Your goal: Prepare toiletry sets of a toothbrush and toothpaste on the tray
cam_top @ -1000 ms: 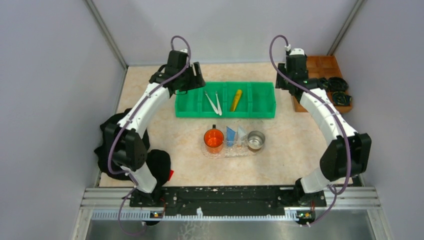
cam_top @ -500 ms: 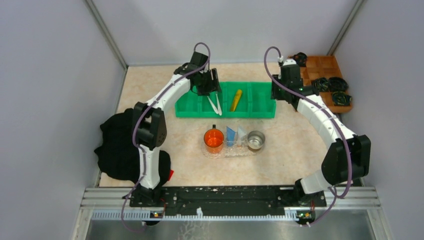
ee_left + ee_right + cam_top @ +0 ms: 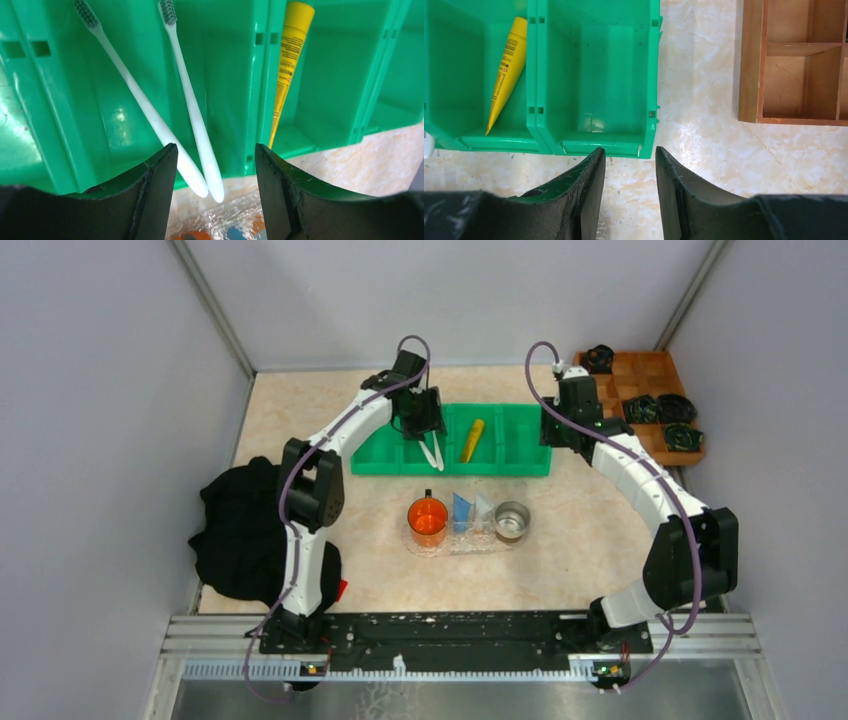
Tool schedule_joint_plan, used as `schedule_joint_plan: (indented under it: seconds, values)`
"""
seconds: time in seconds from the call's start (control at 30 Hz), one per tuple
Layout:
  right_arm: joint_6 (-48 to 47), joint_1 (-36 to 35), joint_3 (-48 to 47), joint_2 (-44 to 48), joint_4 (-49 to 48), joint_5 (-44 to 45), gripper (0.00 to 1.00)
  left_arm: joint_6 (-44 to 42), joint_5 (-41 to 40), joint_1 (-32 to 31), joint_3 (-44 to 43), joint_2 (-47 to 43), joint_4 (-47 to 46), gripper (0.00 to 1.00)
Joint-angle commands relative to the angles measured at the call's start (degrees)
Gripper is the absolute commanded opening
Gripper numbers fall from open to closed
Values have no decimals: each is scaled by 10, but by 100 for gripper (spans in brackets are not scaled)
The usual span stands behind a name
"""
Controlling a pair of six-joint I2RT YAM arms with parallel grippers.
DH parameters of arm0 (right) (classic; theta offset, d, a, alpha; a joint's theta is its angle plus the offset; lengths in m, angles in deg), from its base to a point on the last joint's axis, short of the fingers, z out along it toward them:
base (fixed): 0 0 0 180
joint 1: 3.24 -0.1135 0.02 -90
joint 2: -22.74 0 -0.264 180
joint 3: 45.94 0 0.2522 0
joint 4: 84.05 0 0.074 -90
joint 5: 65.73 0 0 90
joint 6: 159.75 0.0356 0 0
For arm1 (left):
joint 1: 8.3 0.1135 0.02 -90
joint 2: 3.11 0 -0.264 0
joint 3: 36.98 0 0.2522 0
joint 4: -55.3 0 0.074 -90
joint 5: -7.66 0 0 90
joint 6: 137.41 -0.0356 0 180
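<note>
Two white toothbrushes [image 3: 145,105] [image 3: 187,90] lie in a V in the green bin [image 3: 380,452], bristles at the far end. My left gripper [image 3: 216,150] [image 3: 424,428] hovers open above their handle ends, touching neither. A yellow toothpaste [image 3: 290,60] [image 3: 472,440] [image 3: 506,65] lies one compartment to the right. The clear tray [image 3: 470,548] [image 3: 240,210] holds a blue toothpaste [image 3: 461,510] and a white toothpaste [image 3: 483,508] between two cups. My right gripper [image 3: 630,150] [image 3: 553,432] is open and empty over the table by the bin's right end.
An orange cup [image 3: 428,517] and a metal cup [image 3: 512,521] stand at the tray's ends. A wooden compartmented box [image 3: 650,375] [image 3: 794,65] with black items sits at the far right. A black cloth [image 3: 240,530] lies by the left arm's base.
My left arm has swung right from the bin's left end to above the toothbrushes, its jaws narrowing slightly. My right gripper has shifted left toward the bin's right end and narrowed a little.
</note>
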Motion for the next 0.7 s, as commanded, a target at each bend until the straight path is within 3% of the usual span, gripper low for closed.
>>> schedule_joint_plan:
  seconds: [0.0, 0.4, 0.67]
  values:
    - [7, -6, 2, 17, -22, -3, 41, -1, -14, -4, -27, 42, 9, 65]
    - [6, -5, 10, 16, -29, -6, 41, 11, -13, 2, -6, 49, -18, 62]
    - [7, -5, 14, 7, -35, -9, 40, 12, 2, 7, 71, -32, -67, 62]
